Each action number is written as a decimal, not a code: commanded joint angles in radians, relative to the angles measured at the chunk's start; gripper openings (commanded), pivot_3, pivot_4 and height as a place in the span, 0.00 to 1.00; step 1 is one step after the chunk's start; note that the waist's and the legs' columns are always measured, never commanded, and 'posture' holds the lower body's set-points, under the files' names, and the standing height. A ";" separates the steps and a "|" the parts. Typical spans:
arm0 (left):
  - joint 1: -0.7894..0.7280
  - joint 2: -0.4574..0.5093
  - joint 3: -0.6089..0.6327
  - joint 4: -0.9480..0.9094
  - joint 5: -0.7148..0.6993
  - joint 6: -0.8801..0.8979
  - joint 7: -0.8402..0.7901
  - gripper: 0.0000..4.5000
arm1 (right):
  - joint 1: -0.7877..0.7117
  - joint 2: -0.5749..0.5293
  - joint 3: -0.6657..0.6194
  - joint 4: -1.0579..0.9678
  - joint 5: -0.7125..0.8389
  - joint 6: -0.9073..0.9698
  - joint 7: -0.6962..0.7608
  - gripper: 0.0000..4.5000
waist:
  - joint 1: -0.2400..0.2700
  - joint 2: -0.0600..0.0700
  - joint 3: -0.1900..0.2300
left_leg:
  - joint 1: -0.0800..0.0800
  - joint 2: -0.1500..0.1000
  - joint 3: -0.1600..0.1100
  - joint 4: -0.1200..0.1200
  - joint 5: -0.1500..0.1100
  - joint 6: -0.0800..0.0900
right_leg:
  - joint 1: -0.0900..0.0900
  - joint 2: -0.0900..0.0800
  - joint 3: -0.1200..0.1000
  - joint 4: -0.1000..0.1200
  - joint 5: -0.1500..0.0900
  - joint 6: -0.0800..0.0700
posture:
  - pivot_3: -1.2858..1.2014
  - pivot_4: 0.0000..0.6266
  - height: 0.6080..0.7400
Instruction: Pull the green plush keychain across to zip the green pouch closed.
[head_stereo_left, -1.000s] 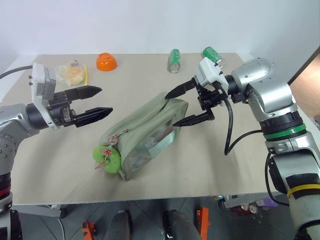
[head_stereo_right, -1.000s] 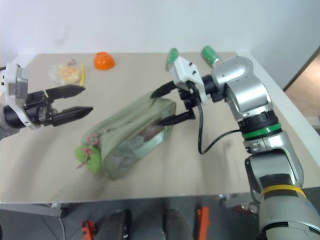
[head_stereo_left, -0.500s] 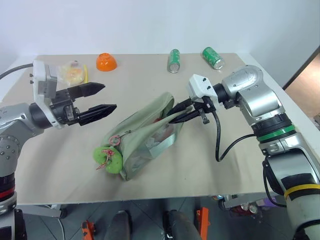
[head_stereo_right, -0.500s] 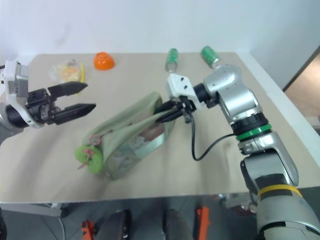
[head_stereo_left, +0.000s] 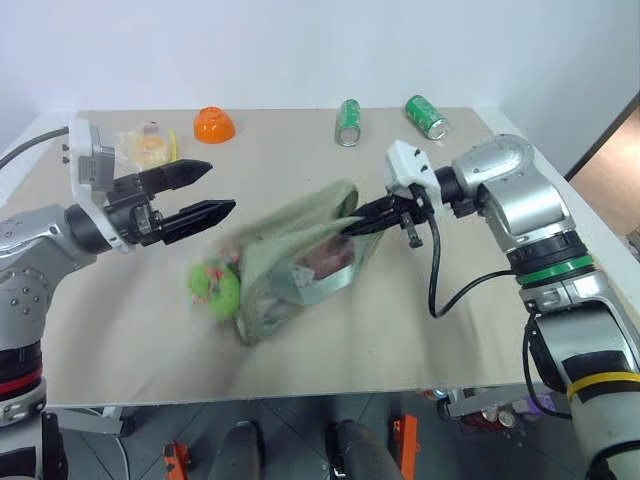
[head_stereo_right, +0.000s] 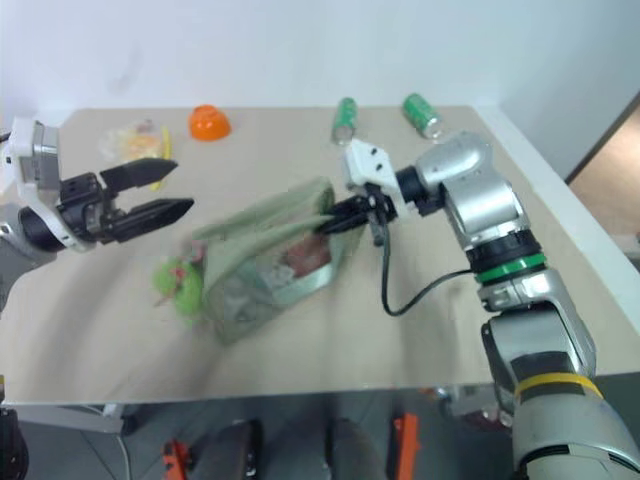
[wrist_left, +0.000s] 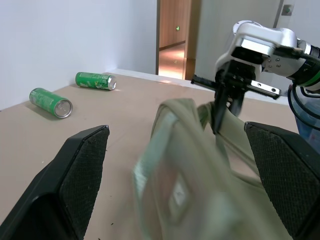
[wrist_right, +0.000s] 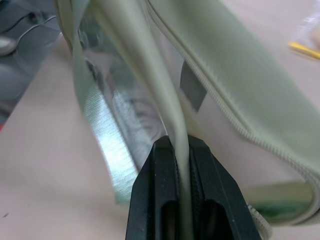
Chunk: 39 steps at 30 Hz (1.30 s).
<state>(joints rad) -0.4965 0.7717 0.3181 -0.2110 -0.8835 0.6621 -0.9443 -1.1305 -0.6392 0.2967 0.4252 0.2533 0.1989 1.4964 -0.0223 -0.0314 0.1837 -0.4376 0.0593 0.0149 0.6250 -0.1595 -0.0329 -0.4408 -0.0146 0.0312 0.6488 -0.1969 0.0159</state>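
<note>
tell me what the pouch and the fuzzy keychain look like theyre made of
Green pouch: matte woven fabric, seemingly, with stitched zipper edging and a glossy clear plastic window that catches glare. Green plush keychain: soft fuzzy plush, likely synthetic pile; blurred here, so finer detail is unclear.

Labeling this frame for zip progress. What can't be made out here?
- Zip state: pouch is motion-blurred in both eye views, so how far the zipper is closed cannot be told.
- Keychain: blurred; its ring and link to the zipper are unreadable.
- Right wrist view: right gripper is shut on the pouch's fabric edge; the pouch's ends are cut off by the edges.
- Left wrist view: the left gripper's fingers frame a blurred pouch.
</note>
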 joint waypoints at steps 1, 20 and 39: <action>-0.010 -0.012 0.019 0.021 -0.001 -0.018 0.009 1.00 | -0.089 0.007 -0.126 0.038 0.044 0.025 -0.062 0.03 | 0.000 0.000 0.000 | 0.000 0.000 0.000 0.000 0.000 0.000 | 0.000 0.000 0.000 0.000 0.000 0.000 | 0.52 0.24 1.00; -0.007 -0.002 0.058 0.020 -0.002 -0.019 0.029 1.00 | 0.097 0.059 -0.124 -0.214 0.041 0.149 -0.156 0.03 | 0.000 0.000 0.000 | 0.000 0.001 -0.001 -0.003 0.000 0.000 | -0.001 0.003 0.001 0.000 0.001 0.002 | 0.52 0.24 1.00; 0.064 0.033 0.075 -0.036 -0.023 -0.016 0.007 1.00 | 0.064 0.063 -0.182 -0.237 0.123 0.314 -0.140 0.70 | -0.001 0.000 0.000 | 0.001 0.002 0.000 -0.002 0.000 0.000 | -0.001 0.004 0.001 0.000 -0.001 -0.003 | 0.52 0.24 1.00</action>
<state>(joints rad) -0.4251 0.8019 0.3881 -0.2304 -0.9025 0.6610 -0.9303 -1.0218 -0.5415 0.1840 0.2225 0.3301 0.4989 1.3285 -0.0235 -0.0315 0.1836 -0.4371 0.0617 0.0147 0.6229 -0.1596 -0.0330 -0.4416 -0.0110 0.0325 0.6491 -0.1974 0.0132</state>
